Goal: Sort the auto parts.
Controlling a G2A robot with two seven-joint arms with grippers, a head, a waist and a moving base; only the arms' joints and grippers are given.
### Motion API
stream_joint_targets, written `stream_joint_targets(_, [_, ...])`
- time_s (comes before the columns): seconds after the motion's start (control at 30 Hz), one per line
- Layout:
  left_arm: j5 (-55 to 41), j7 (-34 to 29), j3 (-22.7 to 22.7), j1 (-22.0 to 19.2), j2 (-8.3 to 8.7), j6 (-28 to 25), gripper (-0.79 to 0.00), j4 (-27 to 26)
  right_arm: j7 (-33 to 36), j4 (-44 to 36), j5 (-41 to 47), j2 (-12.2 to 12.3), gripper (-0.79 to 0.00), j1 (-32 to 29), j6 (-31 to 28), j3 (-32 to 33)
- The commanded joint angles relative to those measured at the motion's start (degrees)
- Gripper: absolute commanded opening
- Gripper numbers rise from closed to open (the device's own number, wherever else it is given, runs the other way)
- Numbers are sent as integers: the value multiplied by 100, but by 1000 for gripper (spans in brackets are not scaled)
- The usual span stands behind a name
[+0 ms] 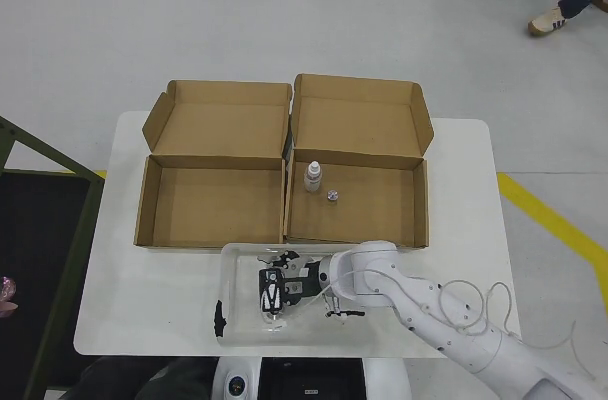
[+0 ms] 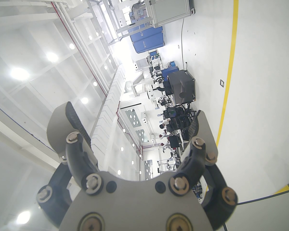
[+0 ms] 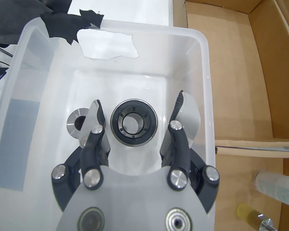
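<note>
The right arm is seen entering from the lower right of the top view and stretching up and left across the white counter (image 1: pixel 454 180). Its wrist is bent down into a clear plastic bin (image 1: pixel 254 247) at the lower centre. The right pincer (image 3: pixel 139 118) is held open inside the bin, gripping nothing. A black-and-steel bearing (image 3: pixel 134 123) lies flat on the bin floor between the spread fingers. A small metal ring (image 3: pixel 77 123) is found just beside one finger, on its outer side.

Two open cardboard boxes are set side by side above the bin. The left box (image 1: pixel 214 205) sits at centre left. In the right box (image 1: pixel 404 205) a small bottle (image 1: pixel 313 177) and a small metal part (image 1: pixel 333 195) are placed close together.

The left pincer (image 2: pixel 134 115) is held open and empty, pointed away from the counter toward the hall.
</note>
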Motion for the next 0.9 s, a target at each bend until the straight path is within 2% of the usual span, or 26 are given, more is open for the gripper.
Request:
stream_joint_targets(0.0, [0,0,0,0,0,0,0,0,-4,60,-7,-11,-259,-1,-18,3])
stream_joint_targets(0.57, [0,0,0,0,0,0,0,0,-260,535,-108,-163,-305,78,-173,-59])
stream_joint_targets(0.67, [0,0,0,0,0,0,0,0,-335,580,-103,-191,-406,96,-216,-67])
stream_joint_targets(0.7, [0,0,0,0,0,0,0,0,-370,594,-93,-200,-477,98,-229,-68])
stream_joint_targets(0.8, [0,0,0,0,0,0,0,0,-462,605,-147,-222,-785,110,-228,-63])
stream_joint_targets(0.87, [0,0,0,0,0,0,0,0,-510,620,-160,-233,-785,112,-255,-55])
